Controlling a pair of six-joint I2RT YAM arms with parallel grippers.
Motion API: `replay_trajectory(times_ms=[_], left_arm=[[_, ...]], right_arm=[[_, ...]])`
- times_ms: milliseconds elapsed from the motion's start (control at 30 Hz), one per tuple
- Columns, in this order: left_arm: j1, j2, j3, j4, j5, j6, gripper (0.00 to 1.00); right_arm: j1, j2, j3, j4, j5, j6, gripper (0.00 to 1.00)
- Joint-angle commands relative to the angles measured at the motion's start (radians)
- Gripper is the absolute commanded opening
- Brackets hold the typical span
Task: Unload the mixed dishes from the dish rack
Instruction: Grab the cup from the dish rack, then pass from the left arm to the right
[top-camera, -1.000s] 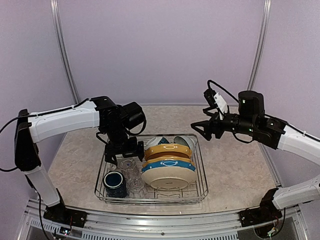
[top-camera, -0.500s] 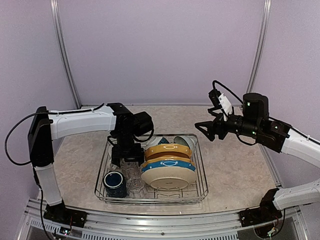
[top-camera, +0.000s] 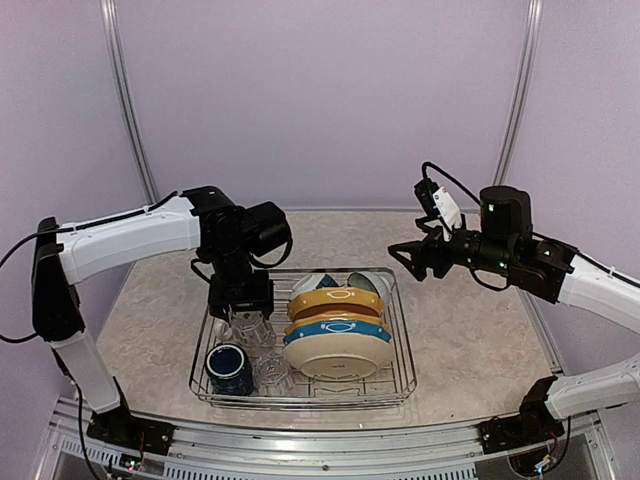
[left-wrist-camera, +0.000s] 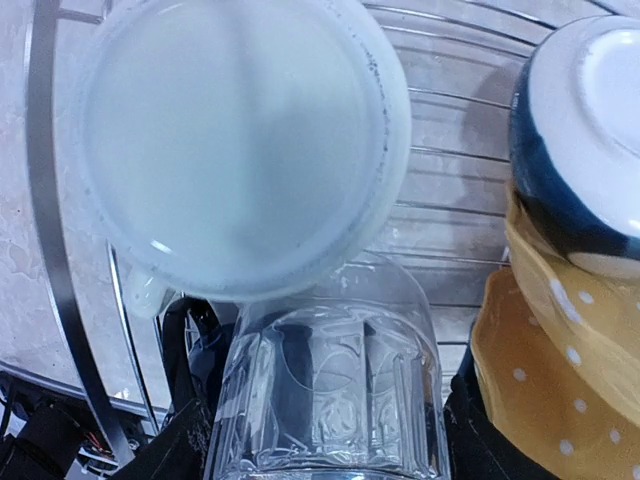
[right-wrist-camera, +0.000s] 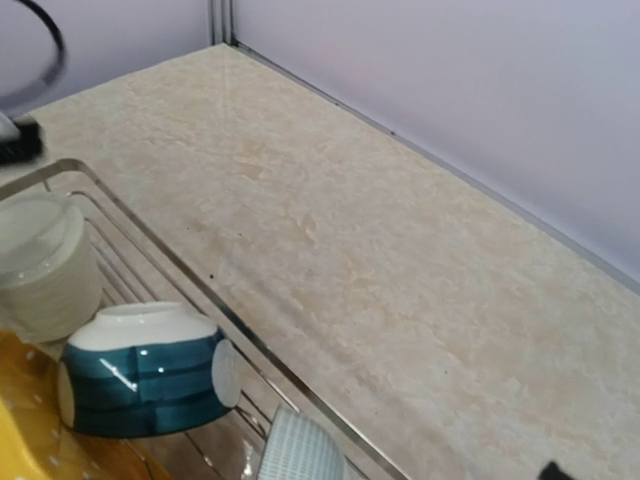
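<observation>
The dish rack (top-camera: 407, 345) sits mid-counter (top-camera: 470, 330) between the arms. It carries three leaning plates, two mustard (top-camera: 335, 298) and one blue-rimmed (top-camera: 335, 329) cream. It also holds one navy mug (top-camera: 229, 366), one cream mug (right-wrist-camera: 40, 265), one teal-and-white bowl (right-wrist-camera: 150, 385) and two clear tumblers. The left tool (top-camera: 243, 312) clamps one tumbler (left-wrist-camera: 330, 400) over the rack's left side. The other tumbler (top-camera: 272, 372) stands beside the navy mug. The right tool (top-camera: 402, 262) hangs spread, holding nothing, near the rack's far right corner.

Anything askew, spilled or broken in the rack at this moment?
Nothing looks spilled or broken. The plates lie tilted in an overlapping pile rather than standing upright, and the teal-and-white bowl rests bottom-up against them. The left fingers grip a clear tumbler.
</observation>
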Motion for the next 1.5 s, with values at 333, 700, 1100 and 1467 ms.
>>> replay_trajectory(times_ms=[333, 700, 1100, 1467], left_arm=[[0.237, -0.63, -0.146, 0.297, 0.34, 0.197, 0.4], [0.371, -0.781, -0.459, 1.273, 0.712, 0.046, 0.41], [0.281, -0.48, -0.469, 1.666, 0.741, -0.085, 0.39], [0.237, -0.383, -0.457, 1.709, 0.747, -0.11, 0.33]], right_arm=[[0.007, 0.106, 0.079, 0.104, -0.038, 0.253, 1.0], [0.007, 0.223, 0.041, 0.531, -0.37, 0.645, 0.98], [0.058, 0.341, 0.047, 0.895, -0.53, 0.828, 0.93], [0.098, 0.392, 0.062, 0.968, -0.622, 0.833, 0.55]])
